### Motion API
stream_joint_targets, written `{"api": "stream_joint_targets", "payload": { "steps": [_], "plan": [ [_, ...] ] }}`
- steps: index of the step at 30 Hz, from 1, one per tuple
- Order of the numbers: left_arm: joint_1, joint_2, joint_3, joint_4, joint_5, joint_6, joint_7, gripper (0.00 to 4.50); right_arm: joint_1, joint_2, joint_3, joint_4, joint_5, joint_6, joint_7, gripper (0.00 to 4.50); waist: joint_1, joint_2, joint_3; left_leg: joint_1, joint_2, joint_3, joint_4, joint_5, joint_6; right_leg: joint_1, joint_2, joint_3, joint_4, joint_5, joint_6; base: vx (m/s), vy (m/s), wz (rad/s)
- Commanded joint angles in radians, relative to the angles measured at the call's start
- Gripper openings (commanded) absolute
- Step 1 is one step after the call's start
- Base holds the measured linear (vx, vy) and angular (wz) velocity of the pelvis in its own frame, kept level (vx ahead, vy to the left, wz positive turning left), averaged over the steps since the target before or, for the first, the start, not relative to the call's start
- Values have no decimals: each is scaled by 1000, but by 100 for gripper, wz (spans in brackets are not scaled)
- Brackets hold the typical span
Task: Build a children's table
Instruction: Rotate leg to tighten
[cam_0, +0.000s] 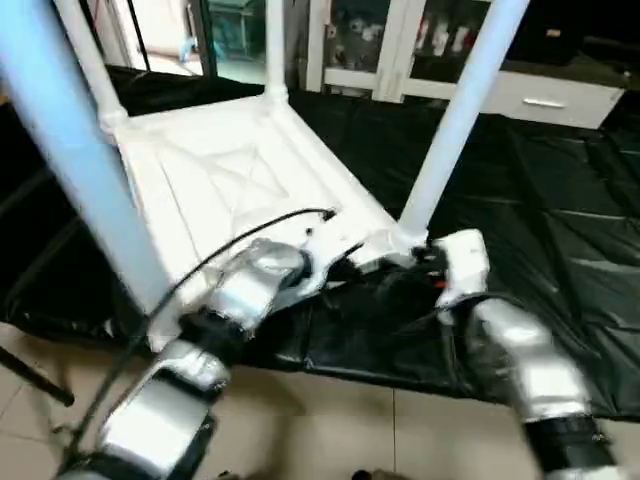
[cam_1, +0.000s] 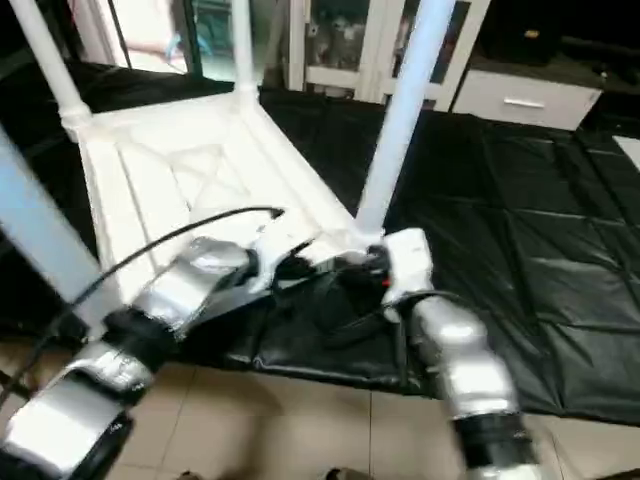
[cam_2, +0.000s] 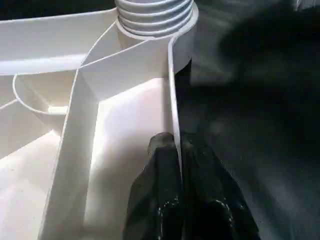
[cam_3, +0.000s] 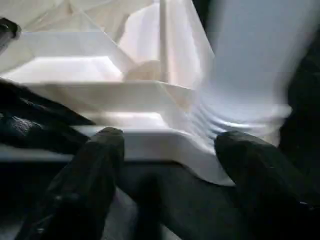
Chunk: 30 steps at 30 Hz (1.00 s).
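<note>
While upturned: one top (cam_0: 230, 175), four legs (cam_0: 455, 120)

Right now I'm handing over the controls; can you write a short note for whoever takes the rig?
Left gripper: shut on the rim of the tabletop, near the closest corner.
Right gripper: fingers spread, holding nothing, at the corner socket under the near right leg.
Tabletop lies upside down on the black work table. Four legs stand in the corners, including the near left leg.
Left: check each leg is tight, then turn the table upright.
</note>
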Motion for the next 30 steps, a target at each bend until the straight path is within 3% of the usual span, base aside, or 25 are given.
{"api": "stream_joint_targets", "payload": {
  "steps": [1,2,4,6,9,10,11,12,13,15,18,23,24,30],
  "plan": [
    [32,19,-3,-57,-31,-44,-53,0,-11,-37,-30,-19,23,10,66,382,7,-11,-69,4,33,-10,-68,-122,112,67,-50,39,-57,-146,-250,0,0,0],
    [32,19,-3,-57,-31,-44,-53,0,-11,-37,-30,-19,23,10,66,393,7,-10,-65,0,34,-10,-69,-128,113,66,-50,40,-59,-166,-248,0,0,0],
    [55,43,-2,-89,-40,-37,-75,0,-1,-96,-42,-44,61,29,148,407,6,-19,-65,5,34,-7,-69,-148,109,63,-51,40,-63,-209,-239,0,0,0],
    [72,59,5,-114,-38,-22,-78,0,30,-163,-37,-99,112,69,252,425,11,-19,-65,5,38,-9,-68,-146,116,67,-50,41,-61,-210,-229,0,0,0],
    [81,66,7,-133,-41,-16,-84,0,44,-190,-36,-116,126,81,286,449,11,-19,-64,0,36,-8,-67,-136,124,62,-51,40,-62,-220,-220,0,0,0],
    [87,68,8,-149,-47,-14,-93,0,45,-198,-34,-115,125,78,294,449,10,-15,-65,1,36,-8,-67,-141,119,62,-52,40,-63,-233,-218,0,0,0],
    [92,70,9,-160,-51,-13,-101,0,45,-201,-34,-113,123,75,301,449,8,-18,-64,0,36,-8,-67,-152,110,61,-51,39,-66,-263,-211,0,0,0],
    [99,71,9,-177,-59,-8,-114,0,41,-202,-32,-105,123,77,310,449,9,-12,-65,1,36,-9,-68,-153,105,61,-52,39,-66,-268,-212,0,0,0],
    [105,72,8,-191,-65,-6,-128,0,35,-202,-27,-95,124,83,328,449,7,-14,-67,1,36,-8,-66,-141,103,60,-50,40,-64,-245,-216,0,0,0],
    [116,71,4,-217,-69,13,-137,0,17,-198,-5,-65,138,106,368,449,7,-6,-68,3,36,-8,-66,-132,110,59,-47,39,-61,-210,-234,0,0,0],
    [126,67,-5,-239,-68,30,-144,0,-45,-184,39,29,97,52,382,449,5,-11,-69,3,37,-7,-64,-118,113,58,-47,38,-55,-174,-258,0,0,0],
    [135,66,-14,-265,-69,44,-153,0,-129,-140,34,116,80,17,360,449,9,-23,-72,5,36,-4,-59,-69,133,61,-49,40,-46,-134,-268,0,0,0],
    [138,68,-18,-275,-70,48,-161,0,-144,-135,36,134,75,11,362,449,11,-19,-73,5,36,-5,-59,-53,140,60,-49,40,-42,-122,-275,0,0,0],
    [157,78,-34,-322,-76,64,-200,0,-189,-138,67,224,43,-27,377,449,24,-21,-73,8,36,-1,-56,-36,151,59,-49,40,-40,-118,-283,0,0,0]
  ]
}}
